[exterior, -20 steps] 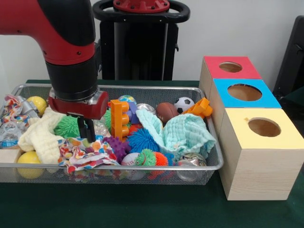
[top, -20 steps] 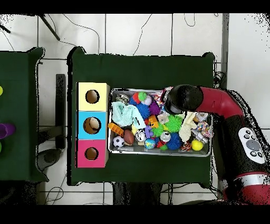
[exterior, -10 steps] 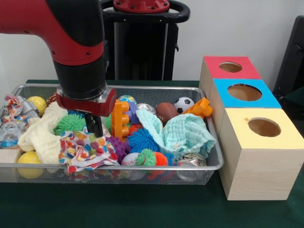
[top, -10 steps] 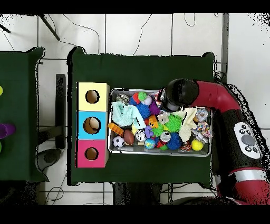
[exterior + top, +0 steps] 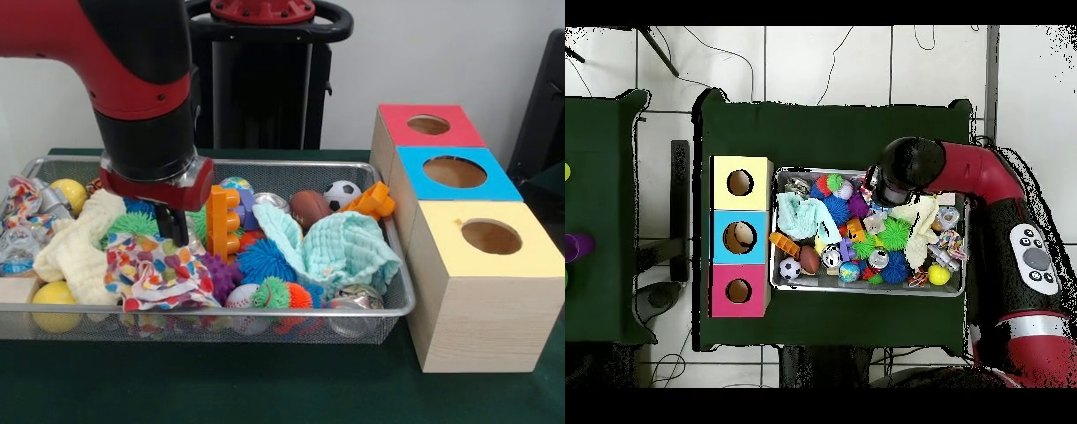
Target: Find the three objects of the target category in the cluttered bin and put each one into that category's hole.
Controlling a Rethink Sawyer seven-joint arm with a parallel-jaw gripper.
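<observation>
A wire bin (image 5: 265, 311) holds a jumble of toys, balls and cloths. My gripper (image 5: 173, 228) hangs low over the bin's left half, its dark fingers pressed together on the top of a multicoloured patterned cloth (image 5: 154, 272), which bunches up under it. A cream cloth (image 5: 78, 252) lies to the left and a mint cloth (image 5: 346, 250) to the right. To the right of the bin stand three boxes with round holes: red (image 5: 430, 125), blue (image 5: 455, 172), yellow (image 5: 491, 237). In the overhead view the arm (image 5: 910, 182) hides the gripper.
Around the gripper lie a green spiky ball (image 5: 131, 226), an orange block (image 5: 221, 221), a blue spiky ball (image 5: 265, 261), a football (image 5: 309, 208), a soccer ball (image 5: 342, 193) and yellow balls (image 5: 69, 193). A wood block (image 5: 16, 288) sits at the bin's left front.
The gripper shifted slightly right and rose a little. The patterned cloth, crumpled in a low heap earlier, has been drawn up and bunched under the fingers.
</observation>
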